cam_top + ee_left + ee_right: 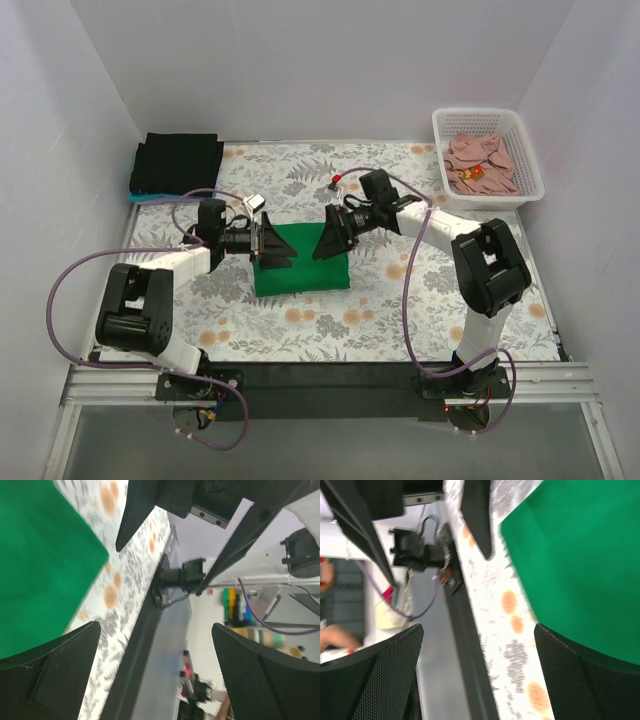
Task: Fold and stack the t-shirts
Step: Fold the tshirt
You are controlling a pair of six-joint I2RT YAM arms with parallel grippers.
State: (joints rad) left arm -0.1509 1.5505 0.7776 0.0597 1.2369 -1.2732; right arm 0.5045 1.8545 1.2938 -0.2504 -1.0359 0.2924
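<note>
Seen from above, the folded green t-shirt (pixel 305 268) lies flat in the middle of the floral tablecloth (pixel 370 312). The left gripper (pixel 272 243) is over its left edge and the right gripper (pixel 328 240) over its upper right part, the two facing each other with a short stretch of green between them. A stack of black t-shirts (pixel 180 163) sits in the far left corner on a light blue t-shirt (pixel 145 198) whose edge shows beneath. A pink t-shirt (pixel 478 158) lies crumpled in the white basket (pixel 492 201) at the far right, and all of these are well apart from the arms. Both grippers look spread wide here, though this view does not settle whether a finger touches the cloth. In the left wrist view its own fingers (pixel 55 675) stand far apart with nothing between them, released. The green cloth fills the upper left just beside the lower-left finger, and the right gripper's dark fingers cross the top and hide part of the table. A black mount (pixel 180 577) at the table's edge appears here. The right wrist view is much the same: fingers (pixel 585 680) wide and empty, green t-shirt at the upper right, the other gripper's fingers across the top, everything a little blurred. Only the top view takes in the basket and the stack.
</note>
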